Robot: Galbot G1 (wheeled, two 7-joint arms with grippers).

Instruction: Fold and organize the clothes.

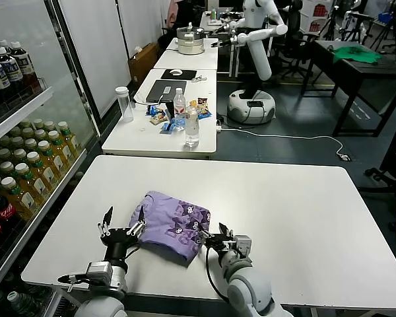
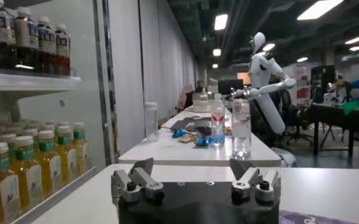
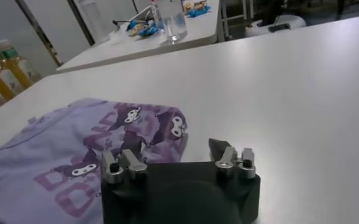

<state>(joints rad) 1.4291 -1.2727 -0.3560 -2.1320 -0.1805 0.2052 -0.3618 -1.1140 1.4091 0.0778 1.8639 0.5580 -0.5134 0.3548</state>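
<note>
The folded lavender printed T-shirt point(image 1: 171, 223) sits near-centre on the white worktop point(image 1: 284, 211), between both grippers: left gripper point(image 1: 122, 225) and right gripper point(image 1: 212, 238), jaws open, right one slightly closer.

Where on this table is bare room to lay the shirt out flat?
Bare white table lies to the right of the lavender T-shirt out to the right edge, and behind it to the far edge. It is crowded at the near edge: left claw and right claw, both open, flank the shirt.
</note>
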